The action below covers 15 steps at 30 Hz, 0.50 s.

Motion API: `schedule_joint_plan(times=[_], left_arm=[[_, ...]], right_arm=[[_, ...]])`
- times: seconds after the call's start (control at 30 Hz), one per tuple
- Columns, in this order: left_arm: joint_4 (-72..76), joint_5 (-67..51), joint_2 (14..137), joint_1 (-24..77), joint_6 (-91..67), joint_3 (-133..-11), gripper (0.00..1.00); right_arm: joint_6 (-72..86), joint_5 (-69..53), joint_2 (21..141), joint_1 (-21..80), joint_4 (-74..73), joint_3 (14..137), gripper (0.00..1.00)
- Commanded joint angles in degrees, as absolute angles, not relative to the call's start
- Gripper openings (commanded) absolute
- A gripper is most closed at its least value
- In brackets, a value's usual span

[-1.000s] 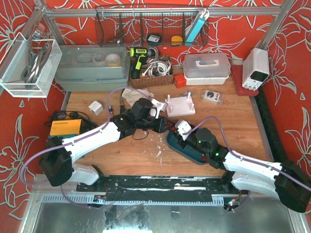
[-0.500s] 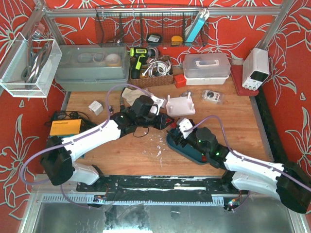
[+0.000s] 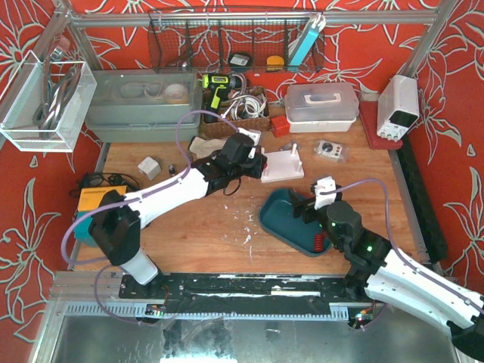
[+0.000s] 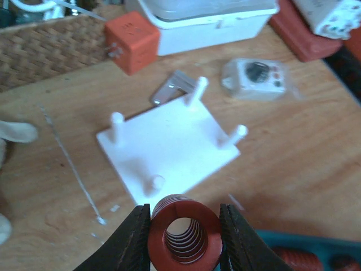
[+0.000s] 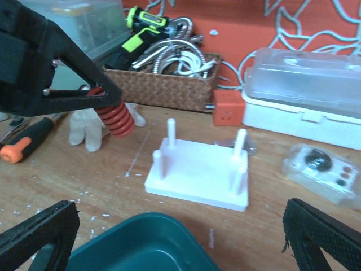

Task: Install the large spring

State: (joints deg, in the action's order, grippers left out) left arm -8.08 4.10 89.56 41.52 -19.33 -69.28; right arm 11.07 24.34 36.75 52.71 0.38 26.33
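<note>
Pinched tight between the left fingers (image 4: pixel 133 240): the large red spring (image 4: pixel 184 236), its open end facing the wrist camera. Held in the air just beside the white peg plate (image 4: pixel 169 144), on no peg. Carried there by the left gripper (image 3: pixel 259 162) from over the teal tray (image 3: pixel 281 219) within the last second. Spread wide on the right gripper (image 3: pixel 314 198): black fingers (image 5: pixel 39 231), gripping nothing, drawn back rightward over the tray.

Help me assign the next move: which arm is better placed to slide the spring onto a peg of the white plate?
Left. The left gripper is shut on the red spring, just short of the white peg plate. The right gripper is open and empty above the teal tray.
</note>
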Motion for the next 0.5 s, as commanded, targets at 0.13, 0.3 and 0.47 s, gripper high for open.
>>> schedule_joint_plan(times=[0.13, 0.3, 0.47], left_arm=[[-6.2, 11.8, 100.1, 37.8, -14.1, -78.7, 0.0], [-4.9, 11.4, 104.9, 37.3, -13.7, -82.0, 0.0], [-7.4, 11.7, 110.8, 36.5, -12.8, -88.9, 0.0]], right_arm=[[13.3, 37.0, 24.5, 52.4, -4.4, 19.7, 0.99], [12.7, 35.3, 19.7, 52.3, -1.1, 16.5, 0.99], [12.8, 36.2, 21.5, 52.4, -1.8, 16.9, 0.99]])
